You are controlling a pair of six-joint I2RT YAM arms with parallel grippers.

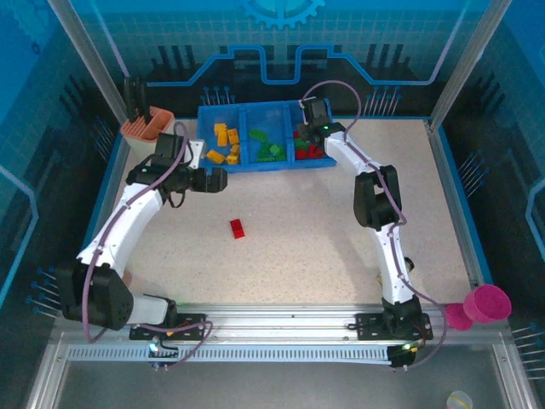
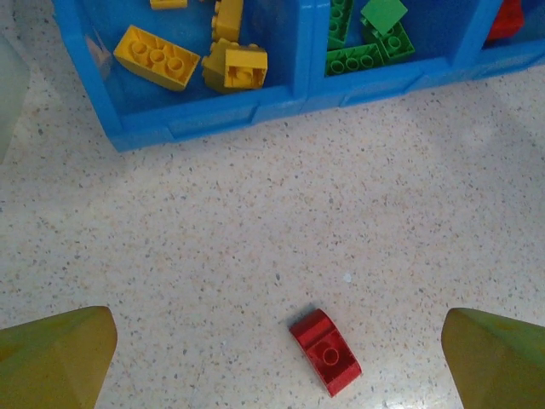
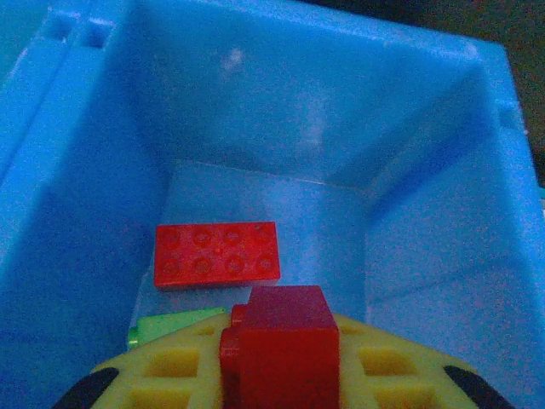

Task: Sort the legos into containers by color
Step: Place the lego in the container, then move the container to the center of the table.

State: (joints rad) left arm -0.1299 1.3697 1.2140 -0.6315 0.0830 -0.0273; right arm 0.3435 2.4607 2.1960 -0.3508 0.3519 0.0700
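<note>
The blue tray (image 1: 255, 165) stands at the back of the table with three compartments: yellow legos (image 1: 224, 143) on the left, green legos (image 1: 268, 146) in the middle, red ones on the right. My right gripper (image 1: 305, 136) hangs inside the right compartment (image 3: 426, 170), shut on a red lego (image 3: 281, 345). Below it lie a flat red brick (image 3: 215, 254) and a green piece (image 3: 170, 325). My left gripper (image 1: 221, 181) is open in front of the tray. One red lego (image 2: 325, 351) lies on the table between its fingers (image 2: 55, 362), nearer the right one, and is seen mid-table from above (image 1: 237, 227).
A beige holder with an orange top (image 1: 146, 125) stands left of the tray. A pink cup (image 1: 490, 304) sits past the table's right edge. Yellow bricks (image 2: 162, 57) and green bricks (image 2: 366, 43) lie behind the tray's front wall (image 2: 255, 111).
</note>
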